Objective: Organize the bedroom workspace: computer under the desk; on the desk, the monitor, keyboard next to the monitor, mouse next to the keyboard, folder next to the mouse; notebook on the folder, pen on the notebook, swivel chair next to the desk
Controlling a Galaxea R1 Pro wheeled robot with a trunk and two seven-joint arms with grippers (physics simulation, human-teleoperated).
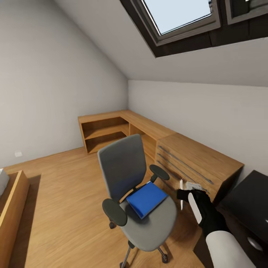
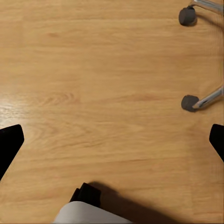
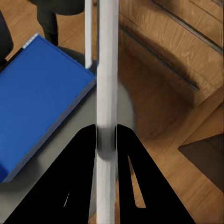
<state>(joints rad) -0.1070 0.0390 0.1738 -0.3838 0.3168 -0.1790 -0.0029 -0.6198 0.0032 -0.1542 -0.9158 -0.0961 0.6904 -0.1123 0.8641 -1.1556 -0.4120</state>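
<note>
Right gripper (image 3: 106, 140): both black fingers pinch a thin white stick, the pen (image 3: 107, 70), which runs straight out past the fingertips; the jaws stand narrow, pressed to its sides. In the head view the gripper (image 1: 185, 194) hangs just off the seat's right edge, in front of the wooden drawer unit (image 1: 193, 163), with the pen (image 1: 181, 194) upright in it.

Right arm: black wrist and white forearm (image 1: 227, 247) come in from the lower right corner of the head view.

Left gripper: two black fingertips (image 2: 9, 144) show at opposite edges of the left wrist view, well apart, jaws wide with nothing between them, pointing down at bare wooden floor (image 2: 102, 93).

Folder (image 1: 146, 198): bright blue, lying flat on the seat of the swivel chair, toward the seat's right back part, turned at an angle to the seat edges. In the right wrist view the folder (image 3: 37, 102) lies beside the pen.

Swivel chair (image 1: 124, 167): grey seat and backrest, black armrests on either side, chrome legs on casters; two casters (image 2: 189, 102) show in the left wrist view.

Desk (image 1: 243, 204): black top at the lower right edge of the head view, with a round silver knob (image 1: 254, 243) on its front, beside the wooden drawer unit.

Wooden shelving (image 1: 108, 130): low open shelves running along the far wall into the corner.

Skylight (image 1: 178, 15): set in the sloped ceiling.
</note>
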